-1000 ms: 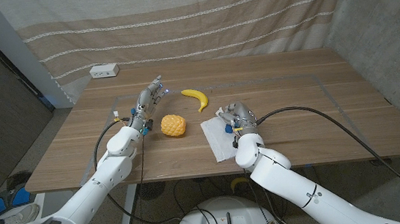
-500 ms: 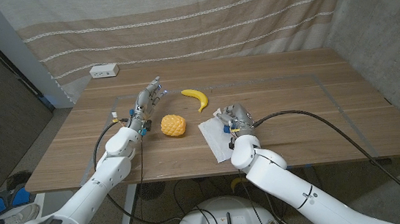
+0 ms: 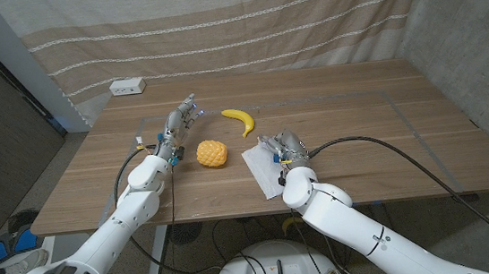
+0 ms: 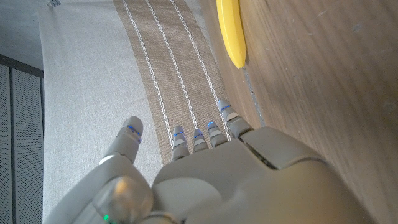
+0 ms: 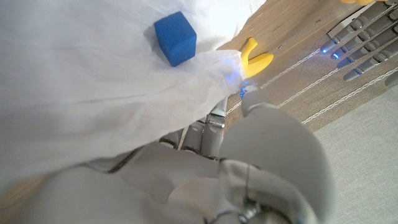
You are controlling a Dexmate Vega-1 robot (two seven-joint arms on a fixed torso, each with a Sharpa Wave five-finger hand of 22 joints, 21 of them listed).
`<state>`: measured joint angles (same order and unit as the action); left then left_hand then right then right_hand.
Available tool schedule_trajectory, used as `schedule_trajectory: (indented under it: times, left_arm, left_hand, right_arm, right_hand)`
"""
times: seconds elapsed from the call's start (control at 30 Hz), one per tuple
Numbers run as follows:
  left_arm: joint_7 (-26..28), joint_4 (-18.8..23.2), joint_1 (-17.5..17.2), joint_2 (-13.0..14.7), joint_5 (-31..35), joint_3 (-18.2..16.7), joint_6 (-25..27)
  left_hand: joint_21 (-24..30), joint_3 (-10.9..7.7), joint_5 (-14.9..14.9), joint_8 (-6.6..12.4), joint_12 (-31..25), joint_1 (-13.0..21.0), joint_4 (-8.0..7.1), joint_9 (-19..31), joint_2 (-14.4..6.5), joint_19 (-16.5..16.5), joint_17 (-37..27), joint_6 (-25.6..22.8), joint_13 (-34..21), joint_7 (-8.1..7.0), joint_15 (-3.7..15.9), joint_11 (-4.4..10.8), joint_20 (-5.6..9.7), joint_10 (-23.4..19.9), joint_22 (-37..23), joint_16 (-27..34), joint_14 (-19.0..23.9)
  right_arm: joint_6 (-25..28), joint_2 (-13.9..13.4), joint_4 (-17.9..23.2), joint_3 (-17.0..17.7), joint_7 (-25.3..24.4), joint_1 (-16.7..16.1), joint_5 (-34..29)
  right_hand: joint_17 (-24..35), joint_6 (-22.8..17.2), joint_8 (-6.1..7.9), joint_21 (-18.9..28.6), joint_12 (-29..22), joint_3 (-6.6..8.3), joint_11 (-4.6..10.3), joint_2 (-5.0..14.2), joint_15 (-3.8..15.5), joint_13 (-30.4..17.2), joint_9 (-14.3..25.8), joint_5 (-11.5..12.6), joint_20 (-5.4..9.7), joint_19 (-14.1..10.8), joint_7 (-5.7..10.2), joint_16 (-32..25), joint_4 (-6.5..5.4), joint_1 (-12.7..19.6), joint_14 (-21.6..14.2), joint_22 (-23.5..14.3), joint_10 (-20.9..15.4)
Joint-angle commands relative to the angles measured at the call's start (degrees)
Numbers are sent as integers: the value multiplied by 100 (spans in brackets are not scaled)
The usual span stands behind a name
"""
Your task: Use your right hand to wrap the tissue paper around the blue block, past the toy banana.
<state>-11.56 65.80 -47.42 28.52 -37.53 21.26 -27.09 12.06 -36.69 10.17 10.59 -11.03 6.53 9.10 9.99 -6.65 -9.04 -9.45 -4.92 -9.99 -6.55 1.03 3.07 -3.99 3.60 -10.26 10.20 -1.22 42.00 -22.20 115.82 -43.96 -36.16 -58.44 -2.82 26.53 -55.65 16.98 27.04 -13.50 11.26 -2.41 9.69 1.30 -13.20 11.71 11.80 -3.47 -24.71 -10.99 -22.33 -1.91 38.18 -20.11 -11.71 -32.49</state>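
Observation:
The white tissue paper [image 3: 262, 175] lies on the table right of centre, near the front edge. My right hand [image 3: 283, 146] is on its far edge. In the right wrist view the tissue paper [image 5: 93, 93] is lifted and draped over the fingers of my right hand [image 5: 249, 162], which grip its edge. The small blue block [image 5: 175, 38] sits on the sheet just beyond the fingers. The yellow toy banana [image 3: 240, 118] lies farther back, and the banana [image 5: 255, 59] shows past the sheet's edge. My left hand [image 3: 180, 122] is raised at the left with its fingers spread, holding nothing.
A yellow toy pineapple [image 3: 212, 154] stands between the two hands, left of the tissue. A white power strip [image 3: 127, 87] lies at the table's far left edge. The banana [image 4: 230, 28] shows ahead of my left hand [image 4: 217, 180]. A striped curtain hangs behind the table.
My right hand has shifted a little to the left, drawing the tissue's edge with it. The left hand has stayed where it was.

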Motion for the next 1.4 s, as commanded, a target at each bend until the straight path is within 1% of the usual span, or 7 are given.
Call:
schedule_trajectory:
  times: [0.03, 0.23, 0.57, 0.8, 1.03, 1.3, 1.4]
  left_arm:
    - [-13, 3, 19, 16, 14, 11, 33]
    - [-153, -135, 111, -23, 12, 39, -37]
    - [-492, -431, 353, -149, -32, 119, -111]
    - [-664, -578, 537, -192, 36, 196, -159]
    - [-728, -626, 675, -193, 136, 264, -165]
    - [-837, -698, 790, -221, 200, 321, -242]
    - [-853, -682, 788, -219, 195, 323, -253]
  left_hand:
    - [-18, 8, -3, -5, 20, 87, 17, 16, -59, -33, -15, -21, -15, 18, 10, -7, 8, 5, -19, -14, -42]
    - [-19, 8, -3, -4, 19, 92, 17, 16, -61, -33, -15, -24, -15, 14, 10, -10, 8, 5, -19, -13, -43]
    - [-21, 9, -4, 1, 17, 101, 17, 16, -64, -33, -15, -36, -15, 13, 6, -3, 8, 4, -19, -11, -40]
    - [-20, 11, -5, 0, 10, 107, 18, 16, -63, -39, -15, -38, -15, 9, 18, -2, 15, -11, -19, -7, -30]
    - [-17, 13, -6, 2, 9, 114, 19, 16, -62, -51, -15, -44, -15, 4, 17, -8, 16, -15, -19, -6, -26]
    - [-17, 14, -7, 2, 10, 121, 20, 16, -61, -54, -15, -48, -15, 8, 16, -6, 17, -12, -19, -5, -20]
    - [-17, 15, -7, 2, 10, 123, 20, 16, -61, -56, -15, -48, -15, 9, 14, -7, 15, -12, -19, -5, -19]
  right_arm:
    - [-578, -366, 190, 254, 648, -99, 760]
    - [-379, -646, 415, 123, 975, 96, 848]
    - [-1120, -1081, 562, 207, 1355, 117, 1082]
    - [-2530, -1303, 285, 144, 679, -273, 94]
    - [-2479, -1261, 339, 6, 1, -599, -1147]
    - [-2871, -1262, 253, 131, -414, -903, -1857]
    - [-2482, -1193, 374, 189, -260, -992, -1981]
  right_hand:
    - [102, 522, -417, 117, 118, 36, -170, 118, -246, -15, -23, -121, -56, -62, -21, 91, -443, -779, 93, -21, 287]
    - [252, 2466, -746, 470, 321, 492, 56, 132, -107, 10, -48, -90, 309, -512, 463, 180, -299, -940, 364, -45, 1349]
    - [30, 4961, -715, 85, 291, 1313, 309, 143, 100, 136, -107, -95, 467, 595, 1065, 824, -186, -995, 1428, 122, 2834]
    - [-84, 4987, -624, 202, 245, 1737, 487, 210, 247, 155, -102, -40, 684, 142, 1183, 763, 140, -614, 1213, 137, 2863]
    - [-60, 4898, -571, 1300, 150, 2439, 653, 114, 479, 166, -84, 184, 872, -2230, 1343, 279, 629, 61, 89, 73, 2624]
    - [-108, 3938, -300, 1773, -72, 2637, 563, 23, 690, 171, -60, 335, 1069, -3092, 1281, -55, 822, 87, -1131, 125, 1610]
    - [-184, 2632, 38, 1559, -335, 2708, 326, 27, 534, 163, -24, 371, 556, -2557, 1039, -53, 710, -173, -1388, 193, 435]
